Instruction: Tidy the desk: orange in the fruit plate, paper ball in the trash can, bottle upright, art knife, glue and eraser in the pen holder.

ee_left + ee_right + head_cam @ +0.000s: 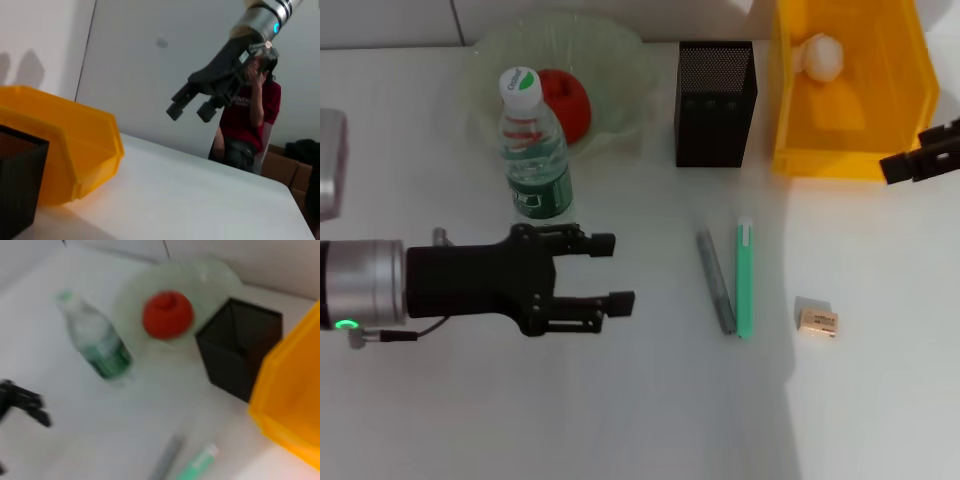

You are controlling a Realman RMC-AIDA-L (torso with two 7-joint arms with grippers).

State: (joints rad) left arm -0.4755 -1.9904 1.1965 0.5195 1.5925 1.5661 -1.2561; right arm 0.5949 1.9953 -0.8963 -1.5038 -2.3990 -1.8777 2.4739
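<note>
The bottle stands upright on the desk, in front of the fruit plate, which holds the orange. The paper ball lies in the trash can. The pen holder stands between plate and can. A grey stick, a green glue stick and the eraser lie on the desk. My left gripper is open and empty, just in front of the bottle. My right gripper hangs open and empty above the can's front right corner; it also shows in the left wrist view.
A person in a red shirt sits beyond the desk's far edge. A grey object sits at the left edge. The trash can and pen holder stand close together at the back.
</note>
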